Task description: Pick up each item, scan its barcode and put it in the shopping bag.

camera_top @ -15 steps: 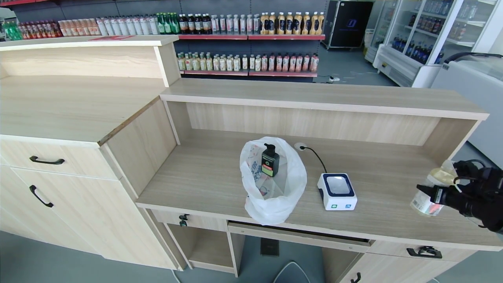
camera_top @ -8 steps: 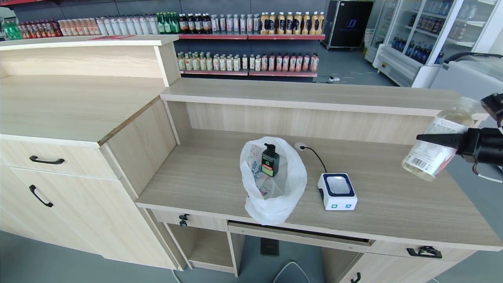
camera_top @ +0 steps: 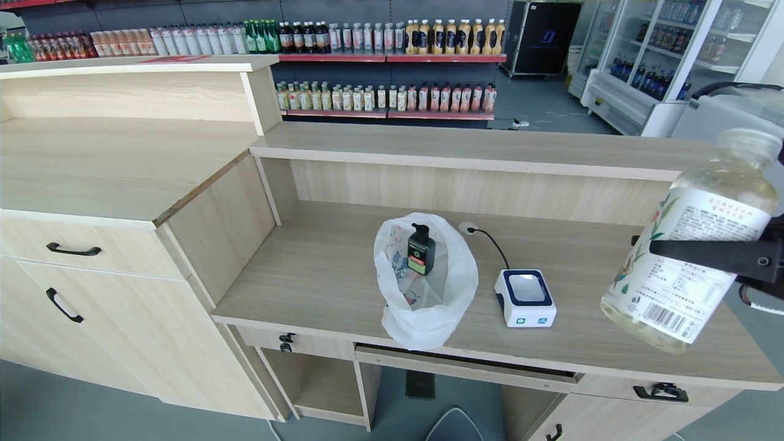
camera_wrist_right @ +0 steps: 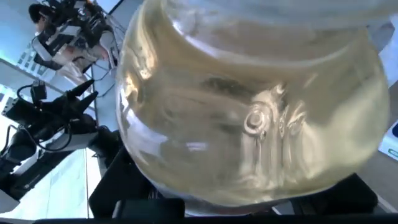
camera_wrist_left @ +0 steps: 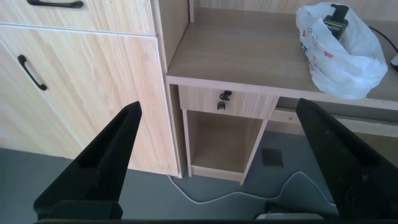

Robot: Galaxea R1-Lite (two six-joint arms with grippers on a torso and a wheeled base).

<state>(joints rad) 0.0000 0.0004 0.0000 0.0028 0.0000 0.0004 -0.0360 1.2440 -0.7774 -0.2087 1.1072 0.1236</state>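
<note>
Close up on the robot's right, the drink bottle (camera_top: 704, 202) hangs in the air, tilted, cap up and away. The right claw (camera_top: 704, 252) has it clamped across the label: one black finger crosses the front, the other is prob. behind the bottle (hidden). The barcode (camera_top: 664, 315) sits low on the label, facing the head cam.

Change over the last sec: the bottle was low off the counter's right end, rose to about top-ledge height, and is now higher and much nearer the cam. So pick-up looks done and the scan step is starting. The code isn't turned toward the scanner window yet; likely next is a swing left & down w/ the code facing the glass.

The left claw (camera_wrist_left: 217, 186) hangs low, out in front of the counter's (camera_top: 318, 275) left end, fingers spread wide, nothing in them.

Farther in on the counter sits the scanner (camera_top: 525, 298), window up, cable running back. Near its left, not touching, is the white bag (camera_top: 453, 288), mouth open, w/ a dark pump bottle (camera_top: 421, 250) upright inside, so one item is already bagged. Beyond are store shelves (camera_top: 392, 58) w/ rows of drinks.
</note>
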